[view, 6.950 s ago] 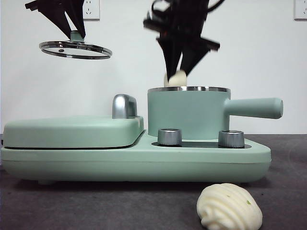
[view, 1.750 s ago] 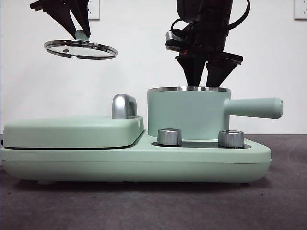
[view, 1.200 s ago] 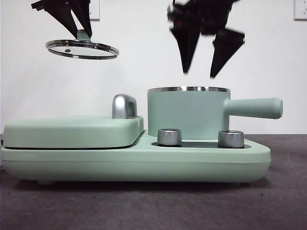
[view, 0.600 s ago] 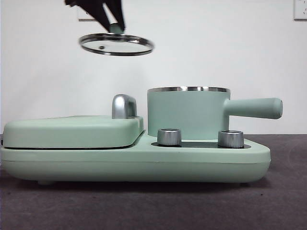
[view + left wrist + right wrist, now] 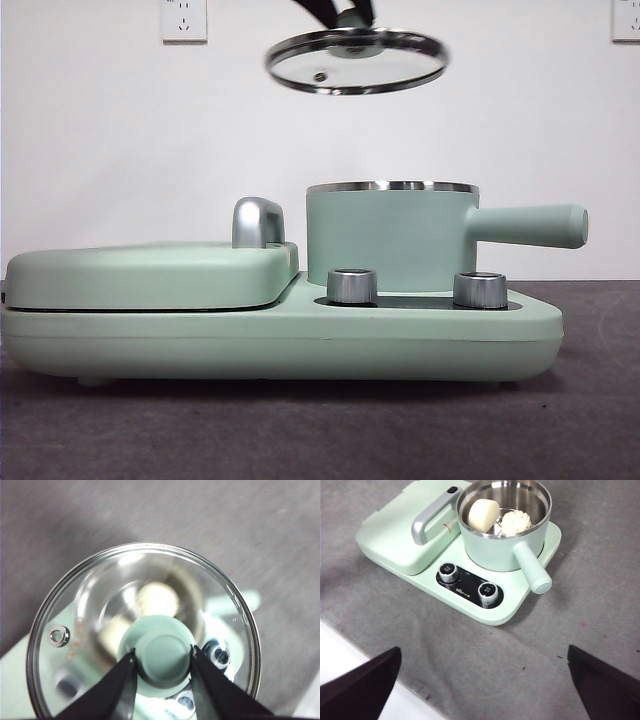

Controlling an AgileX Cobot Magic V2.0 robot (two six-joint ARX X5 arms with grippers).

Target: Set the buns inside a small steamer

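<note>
above the small steamer (image 5: pixel 392 235) the left gripper (image 5: pixel 161 655) pinches the lid (image 5: pixel 357 60) knob — both buns (image 5: pixel 484 514) inside; right gripper (image 5: pixel 482 690) spread wide.

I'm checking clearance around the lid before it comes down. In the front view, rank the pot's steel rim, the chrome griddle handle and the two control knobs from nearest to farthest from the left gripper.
From the left gripper, shut on the glass lid:
1. Steel rim of the small steamer, directly beneath.
2. Chrome griddle handle, lower and off to one side.
3. Control knobs, lowest on the base; the left one nearer than the right.
</note>
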